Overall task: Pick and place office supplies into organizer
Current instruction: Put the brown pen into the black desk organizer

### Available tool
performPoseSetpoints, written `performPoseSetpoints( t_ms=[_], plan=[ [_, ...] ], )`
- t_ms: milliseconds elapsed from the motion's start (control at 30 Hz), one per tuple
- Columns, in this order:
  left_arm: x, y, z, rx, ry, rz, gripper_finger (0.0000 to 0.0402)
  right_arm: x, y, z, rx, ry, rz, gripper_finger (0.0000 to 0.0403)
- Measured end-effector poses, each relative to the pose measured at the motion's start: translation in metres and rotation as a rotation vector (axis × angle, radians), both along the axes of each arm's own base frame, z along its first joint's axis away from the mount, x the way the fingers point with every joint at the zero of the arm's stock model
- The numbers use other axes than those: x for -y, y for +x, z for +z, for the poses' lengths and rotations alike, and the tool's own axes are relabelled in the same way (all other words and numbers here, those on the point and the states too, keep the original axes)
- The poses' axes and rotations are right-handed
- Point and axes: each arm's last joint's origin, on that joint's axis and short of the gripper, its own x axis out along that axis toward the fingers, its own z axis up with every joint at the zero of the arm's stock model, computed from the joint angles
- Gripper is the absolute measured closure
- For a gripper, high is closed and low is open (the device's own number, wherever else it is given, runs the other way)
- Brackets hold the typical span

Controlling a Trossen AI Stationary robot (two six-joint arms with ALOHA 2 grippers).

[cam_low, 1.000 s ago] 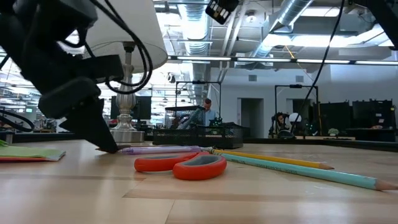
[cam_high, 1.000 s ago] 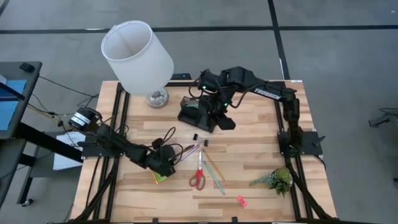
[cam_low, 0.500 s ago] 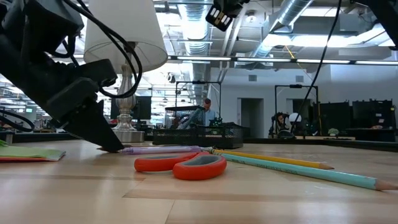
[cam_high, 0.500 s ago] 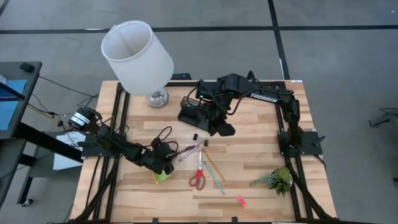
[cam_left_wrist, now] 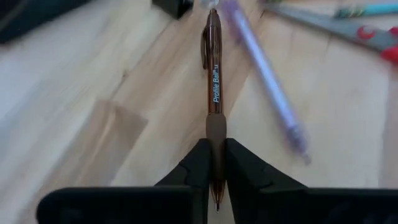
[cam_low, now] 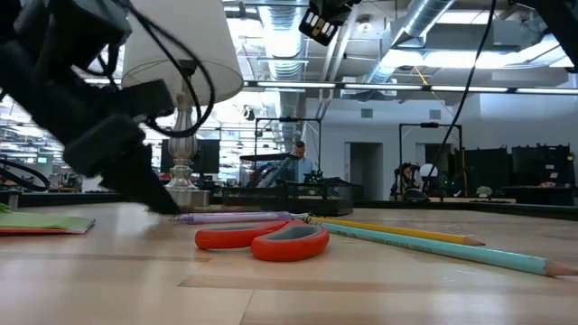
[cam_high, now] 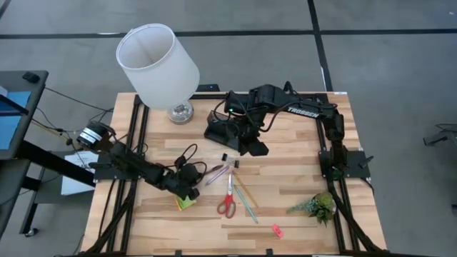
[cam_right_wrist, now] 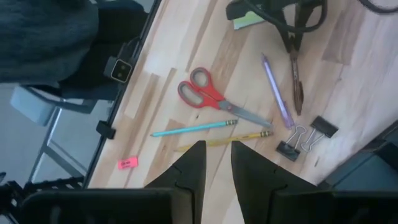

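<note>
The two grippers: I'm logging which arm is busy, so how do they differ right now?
The left gripper is shut on the brown pen low at the table, beside the purple pen. The right gripper is open and holds nothing. It hangs high by the organizer, above the scissors and pencils. Both are dark two-finger grippers pointing down at the supplies.

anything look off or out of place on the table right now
Nothing looks damaged or spilled. The supplies lie loose on the wood: red scissors, a purple pen, two pencils, black clips. The left hand is shut on a brown pen. The right hand hangs open near the organizer.
</note>
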Motion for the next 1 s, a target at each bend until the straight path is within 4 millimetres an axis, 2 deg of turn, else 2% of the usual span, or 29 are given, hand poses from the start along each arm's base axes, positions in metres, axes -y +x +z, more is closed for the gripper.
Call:
performPoseSetpoints(
  t_ms=[133, 300, 400, 533, 667, 800, 900, 1000],
  plan=[
    [-0.001, 0.01, 0.026, -0.026, 0.047, -0.023, 0.0387, 0.0, 0.0, 0.0, -0.003, 0.001, -0.006, 0.0333],
    [-0.013, 0.018, 0.065, -0.171, 0.186, -0.019, 0.0387, 0.001, 0.003, 0.001, -0.005, 0.01, -0.062, 0.0333],
    [-0.024, 0.022, 0.093, -0.295, 0.315, -0.012, 0.0388, 0.002, 0.003, 0.0, -0.038, -0.018, -0.116, 0.0333],
    [-0.04, 0.035, 0.131, -0.414, 0.496, -0.086, 0.0388, 0.003, 0.001, -0.001, -0.092, -0.054, -0.182, 0.0333],
    [-0.066, 0.045, 0.16, -0.498, 0.625, -0.09, 0.0388, 0.004, -0.007, -0.004, -0.208, -0.123, -0.257, 0.0333],
    [-0.097, 0.046, 0.168, -0.619, 0.673, -0.097, 0.0388, 0.008, -0.012, 0.001, -0.226, -0.189, -0.355, 0.0333],
    [-0.119, 0.045, 0.168, -0.709, 0.695, -0.137, 0.0388, 0.009, -0.024, 0.016, -0.172, -0.191, -0.354, 0.0333],
    [-0.135, 0.044, 0.168, -0.762, 0.695, -0.179, 0.0388, 0.011, -0.025, 0.021, -0.132, -0.207, -0.347, 0.0333]
  ],
)
